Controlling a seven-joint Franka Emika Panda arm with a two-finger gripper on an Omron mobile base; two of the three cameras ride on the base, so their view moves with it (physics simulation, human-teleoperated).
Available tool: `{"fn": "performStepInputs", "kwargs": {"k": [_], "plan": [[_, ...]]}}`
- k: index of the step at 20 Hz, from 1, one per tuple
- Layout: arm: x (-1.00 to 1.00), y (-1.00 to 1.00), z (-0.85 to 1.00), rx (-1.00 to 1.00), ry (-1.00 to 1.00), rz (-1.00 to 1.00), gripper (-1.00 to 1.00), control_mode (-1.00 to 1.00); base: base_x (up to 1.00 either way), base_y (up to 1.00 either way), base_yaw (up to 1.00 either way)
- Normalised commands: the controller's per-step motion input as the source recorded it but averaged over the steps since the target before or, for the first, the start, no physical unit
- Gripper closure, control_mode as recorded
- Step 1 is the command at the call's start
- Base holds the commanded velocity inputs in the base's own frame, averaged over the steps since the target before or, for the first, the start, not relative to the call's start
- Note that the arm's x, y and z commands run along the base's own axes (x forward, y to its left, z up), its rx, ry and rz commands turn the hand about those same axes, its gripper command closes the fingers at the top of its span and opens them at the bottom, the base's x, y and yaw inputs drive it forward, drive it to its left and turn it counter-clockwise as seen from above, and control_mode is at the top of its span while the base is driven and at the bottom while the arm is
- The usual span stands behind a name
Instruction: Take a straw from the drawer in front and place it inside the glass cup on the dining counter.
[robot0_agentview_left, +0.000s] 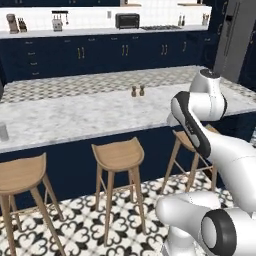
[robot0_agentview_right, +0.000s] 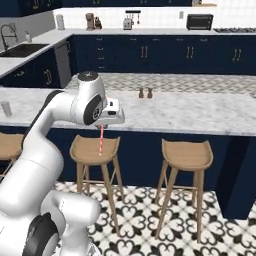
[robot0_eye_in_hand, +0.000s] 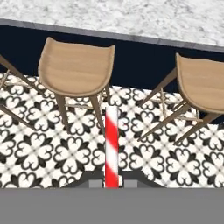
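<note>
Your gripper hangs closed on the straw, which points straight down in front of the dining counter, above a wooden bar stool. In the hand view the red-and-white striped straw rises from between the dark fingertips, pinched near one end. The glass cup stands far off at the counter's left end. Judge the straw as feather-light, thin and smooth: likely to swivel or slip in a pinch and to crush if squeezed hard. Your hold near its top leaves the long free end to drop into the cup.
</note>
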Motion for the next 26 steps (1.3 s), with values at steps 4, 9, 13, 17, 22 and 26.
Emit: {"fn": "performStepInputs", "kwargs": {"k": [4, 9, 13, 17, 22, 26], "plan": [[0.0, 0.0, 0.0, 0.0, 0.0, 0.0, 1.0, 1.0, 0.02, 1.0, -0.38], [0.0, 0.0, 0.0, 0.0, 0.0, 0.0, 1.0, 1.0, 0.01, 1.0, -0.36], [0.0, 0.0, 0.0, 0.0, 0.0, 0.0, 1.0, 1.0, 0.04, 1.0, -0.33], [0.0, 0.0, 0.0, 0.0, 0.0, 0.0, 1.0, 1.0, 0.09, 1.0, -0.31], [0.0, 0.0, 0.0, 0.0, 0.0, 0.0, 1.0, 1.0, 0.12, 1.0, -0.1], [0.0, 0.0, 0.0, 0.0, 0.0, 0.0, 1.0, 1.0, 0.15, 1.0, 0.11]]}}
